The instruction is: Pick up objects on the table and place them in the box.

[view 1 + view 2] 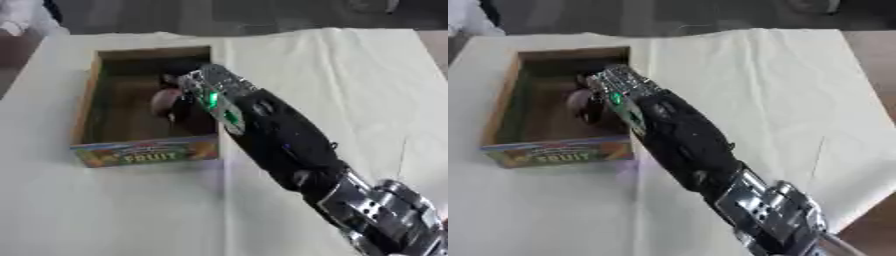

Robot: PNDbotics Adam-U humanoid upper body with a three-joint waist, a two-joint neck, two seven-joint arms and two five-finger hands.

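On the cream-clothed table, my right hand reaches into the open cardboard fruit box at ten o'clock, fingers curled round a dark reddish round object.

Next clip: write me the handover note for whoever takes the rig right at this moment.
Right hand: reaching into the box from the lower right, around a dark reddish round object; whether its fingers are closed on it cannot be made out.
Left hand: not in view.
Box stands on the white cloth, "FRUIT" side facing the robot.
Done: object is over the box interior.
Left: confirm release, withdraw the arm. No other loose objects show on the cloth.
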